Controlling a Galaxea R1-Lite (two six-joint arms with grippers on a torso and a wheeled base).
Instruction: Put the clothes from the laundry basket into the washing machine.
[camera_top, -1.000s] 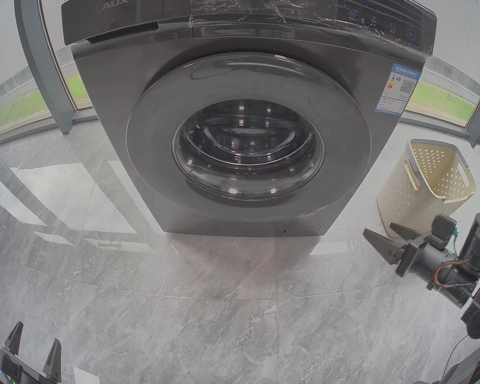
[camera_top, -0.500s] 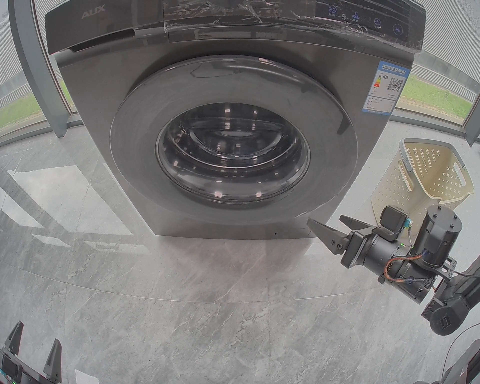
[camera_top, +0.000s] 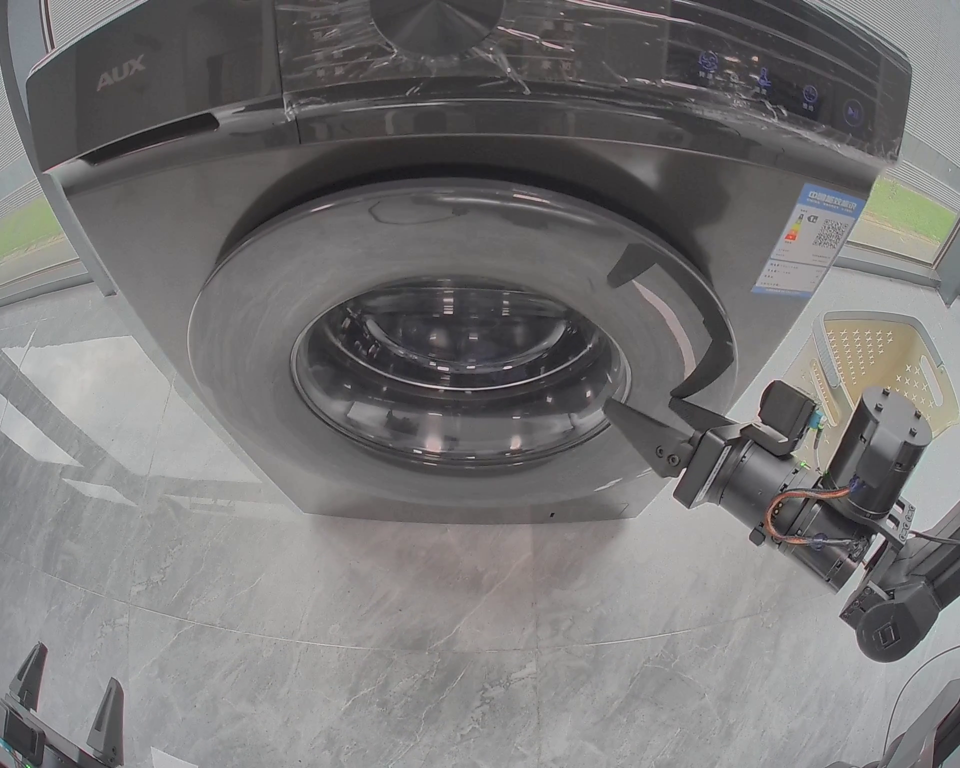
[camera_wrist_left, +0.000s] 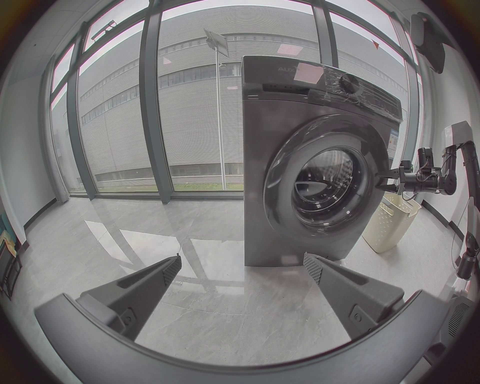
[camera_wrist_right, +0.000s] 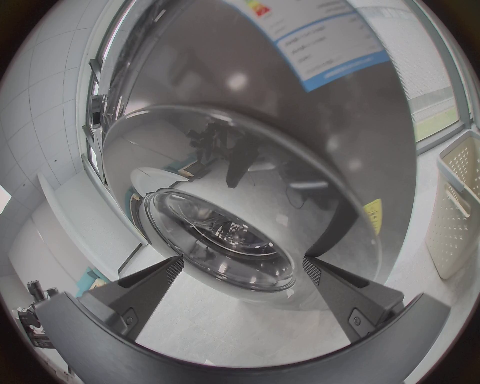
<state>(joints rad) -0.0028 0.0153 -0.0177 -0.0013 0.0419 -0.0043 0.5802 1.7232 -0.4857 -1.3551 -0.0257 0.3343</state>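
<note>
Window wall (camera_wrist_left: 190, 125) behind, washing machine (camera_top: 450, 170) shut, right end effector (camera_top: 640, 402) released near door rim (camera_top: 690, 320), left end effector (camera_wrist_left: 242, 260) released

Bright, even daylight comes in through the tall windows (camera_wrist_left: 195, 100) behind the washing machine (camera_top: 150, 230), and the polished floor (camera_top: 400, 620) mirrors pale window patches on the robot's left, with a soft shadow under the machine's front. The round door (camera_top: 250, 330) carries glare streaks and small highlights, and the plastic film (camera_top: 330, 40) on top glints. Both wrist views bow straight lines toward their edges and darken to black in the corners.
</note>
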